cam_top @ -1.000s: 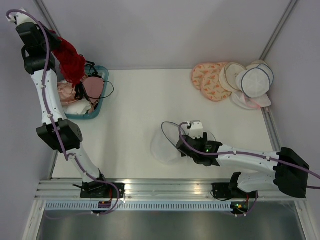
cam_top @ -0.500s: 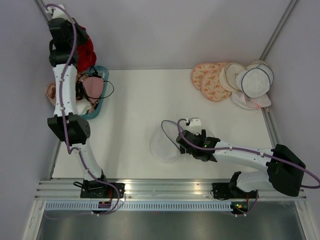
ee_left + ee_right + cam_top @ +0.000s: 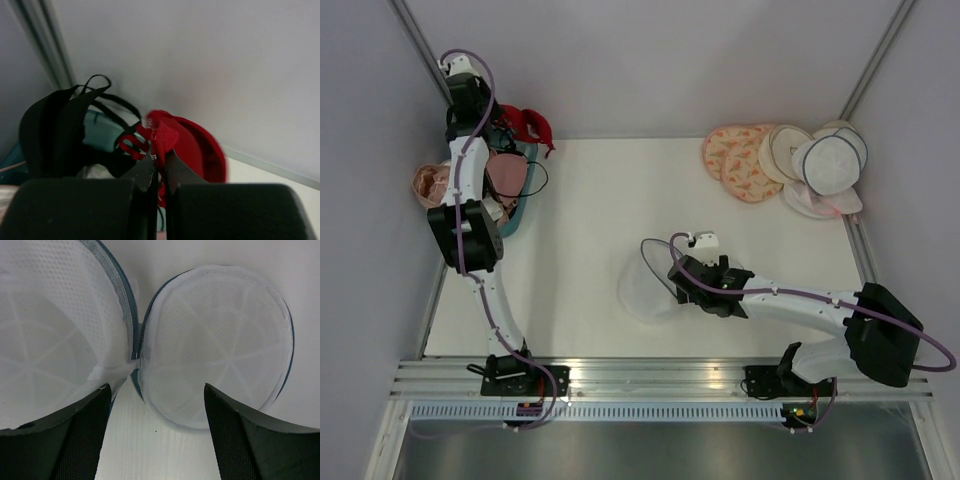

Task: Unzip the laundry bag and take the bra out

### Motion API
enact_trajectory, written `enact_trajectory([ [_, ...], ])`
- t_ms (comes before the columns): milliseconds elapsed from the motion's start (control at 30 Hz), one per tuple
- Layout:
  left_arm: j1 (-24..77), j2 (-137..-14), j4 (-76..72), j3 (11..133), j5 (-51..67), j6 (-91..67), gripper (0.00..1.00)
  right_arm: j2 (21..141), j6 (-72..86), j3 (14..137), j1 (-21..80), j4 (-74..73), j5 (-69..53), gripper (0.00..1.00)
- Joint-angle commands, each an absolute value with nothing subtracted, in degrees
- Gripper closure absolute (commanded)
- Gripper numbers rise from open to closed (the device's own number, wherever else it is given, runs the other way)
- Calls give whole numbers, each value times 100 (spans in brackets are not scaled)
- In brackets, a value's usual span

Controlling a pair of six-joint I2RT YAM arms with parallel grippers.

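Red fabric bra held up at far left; white mesh dome-shaped laundry bag open mid-table.
The left gripper is clamped on the bra's strap above a teal plastic basket of garments. The right gripper, fingers spread apart, hangs over the bag, whose round navy-trimmed lid lies flapped open beside it.
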State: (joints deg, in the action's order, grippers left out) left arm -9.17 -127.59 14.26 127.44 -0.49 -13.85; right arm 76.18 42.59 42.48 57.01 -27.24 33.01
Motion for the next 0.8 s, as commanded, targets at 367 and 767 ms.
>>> enact_trajectory([
  [367, -1818, -10960, -1855, 8790, -1925, -2337, 98, 8569, 4122, 4975, 5686, -2646, 3138, 20],
  [767, -2312, -10890, -1697, 7928, -1864, -2776, 98, 8429, 4140, 4940, 5678, -2698, 3111, 20],
])
